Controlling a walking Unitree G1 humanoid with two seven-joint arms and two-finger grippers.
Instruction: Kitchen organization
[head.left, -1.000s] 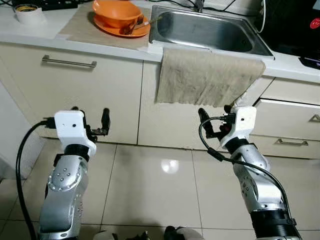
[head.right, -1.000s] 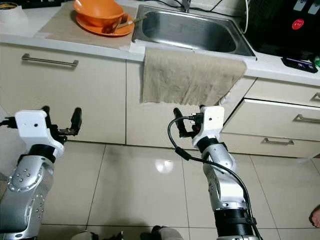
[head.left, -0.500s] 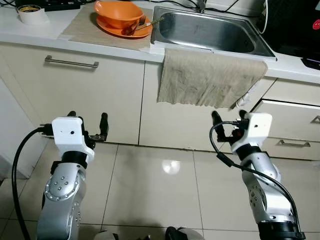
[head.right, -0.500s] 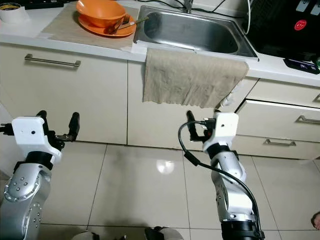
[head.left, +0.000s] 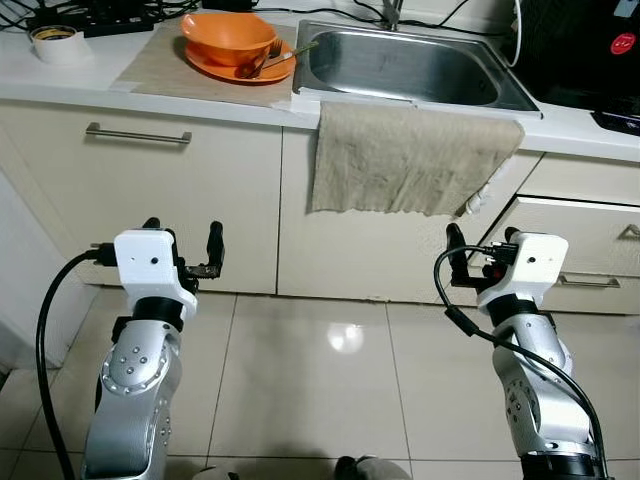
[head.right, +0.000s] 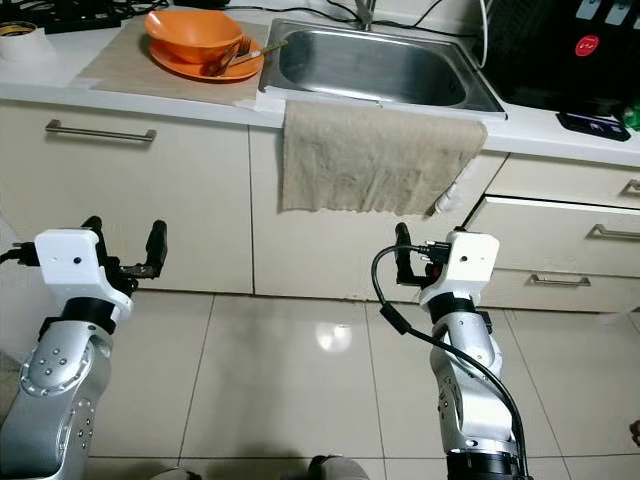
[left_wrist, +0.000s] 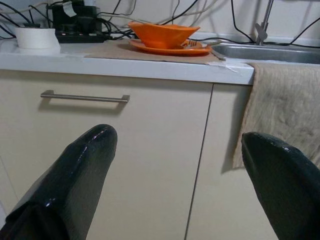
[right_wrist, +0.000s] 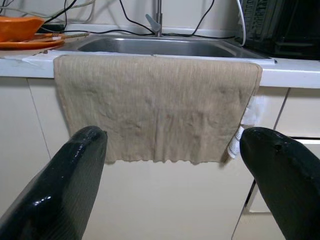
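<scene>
An orange bowl (head.left: 228, 36) sits on an orange plate (head.left: 268, 71) with a fork (head.left: 291, 55) leaning on it, on a beige mat (head.left: 165, 66) on the white counter. To their right is a steel sink (head.left: 400, 66). A beige towel (head.left: 410, 155) hangs over the sink's front edge. My left gripper (head.left: 184, 229) is open and holds nothing, low in front of the left cabinet door. My right gripper (head.left: 482, 241) is also open with nothing in it, below the towel's right end. Both hover over the floor, well short of the counter.
A tape roll (head.left: 55, 43) and a power strip with cables lie at the counter's far left. A black appliance (head.left: 590, 45) stands right of the sink. The cabinet has a bar handle (head.left: 137, 134); drawers (head.left: 590, 225) are at the right. Tiled floor (head.left: 330, 370) lies ahead.
My right arm has moved to the right and a little lower, from under the towel's middle to its right end. The left arm dipped and came back up.
</scene>
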